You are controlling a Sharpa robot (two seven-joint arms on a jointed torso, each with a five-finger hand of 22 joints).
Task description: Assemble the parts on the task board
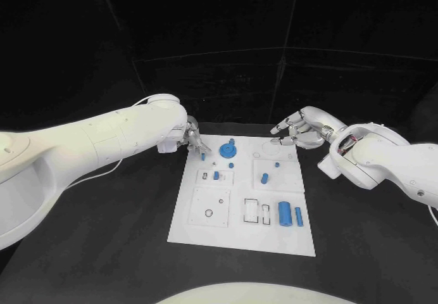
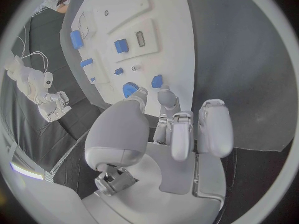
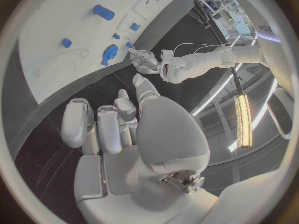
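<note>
Left hand (image 1: 190,140) is hovering at the upper left corner of the task board (image 1: 208,234), its fingers apart, just short of a small blue part (image 1: 202,154). A round blue part (image 1: 228,150) is sitting just to its right in the frame, nearer this hand. Right hand (image 1: 301,132) is hanging with fingers loosely curled, holding nothing, beyond the board's upper right corner.

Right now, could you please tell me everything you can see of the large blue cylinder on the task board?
The large blue cylinder is a smooth, plastic-looking blue piece, lying on its side on the white task board in its near right part. Its long axis runs toward and away from the robot. A slimmer blue bar lies just to its right, parallel. Neither robot hand touches it.
</note>
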